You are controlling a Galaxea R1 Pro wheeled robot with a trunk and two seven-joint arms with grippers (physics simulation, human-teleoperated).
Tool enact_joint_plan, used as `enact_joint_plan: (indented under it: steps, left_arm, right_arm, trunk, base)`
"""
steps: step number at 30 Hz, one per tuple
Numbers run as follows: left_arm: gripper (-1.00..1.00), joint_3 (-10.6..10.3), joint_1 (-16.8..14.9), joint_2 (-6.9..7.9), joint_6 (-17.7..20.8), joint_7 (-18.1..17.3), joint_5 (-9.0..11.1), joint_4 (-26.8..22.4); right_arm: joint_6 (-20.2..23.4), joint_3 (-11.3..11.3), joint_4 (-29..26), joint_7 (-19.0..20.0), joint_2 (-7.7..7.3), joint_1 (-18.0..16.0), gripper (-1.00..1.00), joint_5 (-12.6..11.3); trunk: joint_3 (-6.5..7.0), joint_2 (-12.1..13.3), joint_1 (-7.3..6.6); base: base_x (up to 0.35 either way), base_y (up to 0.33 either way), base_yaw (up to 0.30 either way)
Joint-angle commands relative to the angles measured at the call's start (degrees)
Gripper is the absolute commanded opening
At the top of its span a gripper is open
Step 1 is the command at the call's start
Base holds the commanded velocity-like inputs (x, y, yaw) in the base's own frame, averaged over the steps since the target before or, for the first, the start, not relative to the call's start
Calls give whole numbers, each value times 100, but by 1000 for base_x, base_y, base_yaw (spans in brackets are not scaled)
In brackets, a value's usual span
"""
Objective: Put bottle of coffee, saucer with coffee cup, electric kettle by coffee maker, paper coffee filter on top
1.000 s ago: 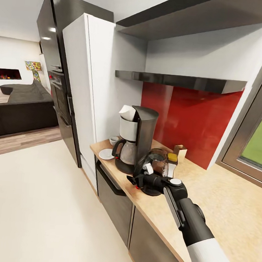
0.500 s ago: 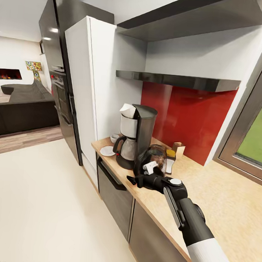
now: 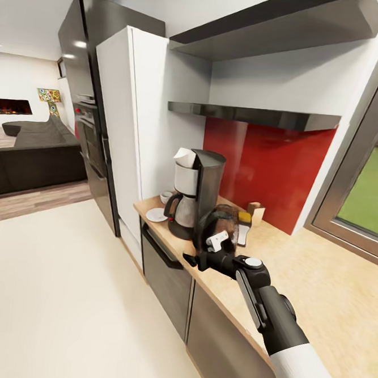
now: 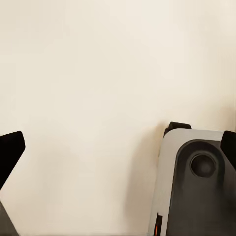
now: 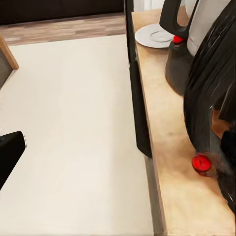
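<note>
Here, right gripper [image 3: 209, 257] at electric kettle [image 3: 223, 226], countertop [image 3: 312, 284]

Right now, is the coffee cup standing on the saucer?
Apart. In the head view the coffee cup stands on the countertop behind the saucer, wood showing between them.

Kettle [image 3: 223, 226] partly behind R tool [image 3: 209, 253]

Corner by the tall white cabinet [image 3: 131, 127]: crowded; the countertop [image 3: 317, 290] there is taken up by the coffee maker [image 3: 197, 198], saucer [image 3: 156, 214] and coffee cup [image 3: 166, 197]
Beside the coffee maker: blocked by the electric kettle [image 3: 220, 228]
Overhead: access is capped by the kitchen shelf [image 3: 251, 115]
Toward the window [image 3: 370, 197]: bare worktop is left open
Floor [image 3: 61, 292] side: unobstructed
</note>
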Motion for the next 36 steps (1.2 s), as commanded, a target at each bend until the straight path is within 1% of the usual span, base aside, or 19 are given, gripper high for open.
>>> enact_joint_plan:
  steps: [1, 6, 11, 18, 25, 30, 33, 35, 36]
  left_arm:
    - [100, 30, 3, 0, -4, -36, 11, -9]
    - [100, 30, 1, 0, 0, -36, 20, -10]
    - [100, 30, 3, 0, -2, -36, 27, -10]
    - [100, 30, -2, 0, -3, -36, 24, -10]
    - [100, 30, -6, 18, -4, -36, 20, -26]
    - [100, 30, -6, 34, -4, -36, 14, -39]
    - [100, 30, -28, 39, -4, -36, 12, -43]
    - [100, 30, -75, 35, -4, -34, 11, -42]
    - [100, 27, -101, 29, -4, -34, 8, -40]
  right_arm:
    - [31, -4, -4, 20, 4, -5, 100, 13]
    - [31, 2, -4, 25, 4, -5, 100, 13]
    - [31, 4, -4, 26, 4, -5, 100, 13]
    - [31, 9, -3, 27, 4, -5, 100, 13]
    - [27, 24, 55, 33, 10, -5, 100, -3]
    - [23, 39, 393, 38, 39, -5, 100, -18]
    - [21, 77, 752, 48, 53, -5, 100, -27]
    - [13, 139, 1079, 55, 66, -5, 100, -29]
    - [3, 193, 1365, 56, 76, -5, 100, -29]
  trunk:
    - [-8, -8, -1]
    - [-8, -8, -1]
    - [-8, -8, -1]
    - [-8, -8, -1]
    - [-8, -8, -1]
    - [-8, -8, -1]
    - [-8, -8, -1]
    - [-8, -8, -1]
    - [-8, -8, -1]
  base:
    - [-312, 0, 0]
    - [-327, 38, 0]
    - [-329, 137, 0]
    - [-291, 200, 0]
    - [-185, 260, 0]
    - [-99, 191, 0]
    - [-24, 51, 0]
    - [-10, 21, 0]
    - [-6, 12, 0]
